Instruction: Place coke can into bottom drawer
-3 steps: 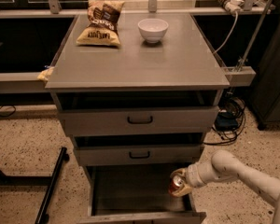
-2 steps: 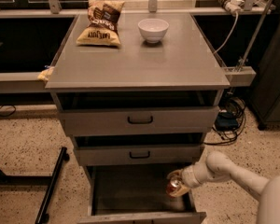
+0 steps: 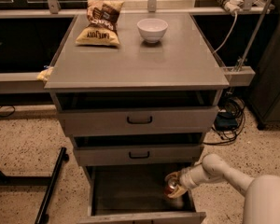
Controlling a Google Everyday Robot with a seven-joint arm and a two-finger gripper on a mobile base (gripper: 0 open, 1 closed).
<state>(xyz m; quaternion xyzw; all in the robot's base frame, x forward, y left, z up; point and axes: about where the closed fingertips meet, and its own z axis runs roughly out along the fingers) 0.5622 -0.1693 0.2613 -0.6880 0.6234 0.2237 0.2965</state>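
Observation:
The bottom drawer [image 3: 130, 190] is pulled open below two upper drawers with black handles. It is a deep grey tray. The coke can [image 3: 171, 187] is small and red-orange, and it is held low inside the drawer at its right side. My gripper [image 3: 173, 186] reaches in from the right on a white arm [image 3: 224, 169] and is shut on the can. I cannot tell whether the can touches the drawer floor.
A white bowl [image 3: 152, 30] and a chip bag [image 3: 101, 22] sit on the cabinet top [image 3: 140, 64]. The two upper drawers [image 3: 139, 120] stick out slightly. A black stand leg [image 3: 51, 190] lies on the floor at left. Cables [image 3: 228, 120] lie at right.
My gripper has moved left and down with the can, deeper into the bottom drawer. The drawers and the things on top have not moved.

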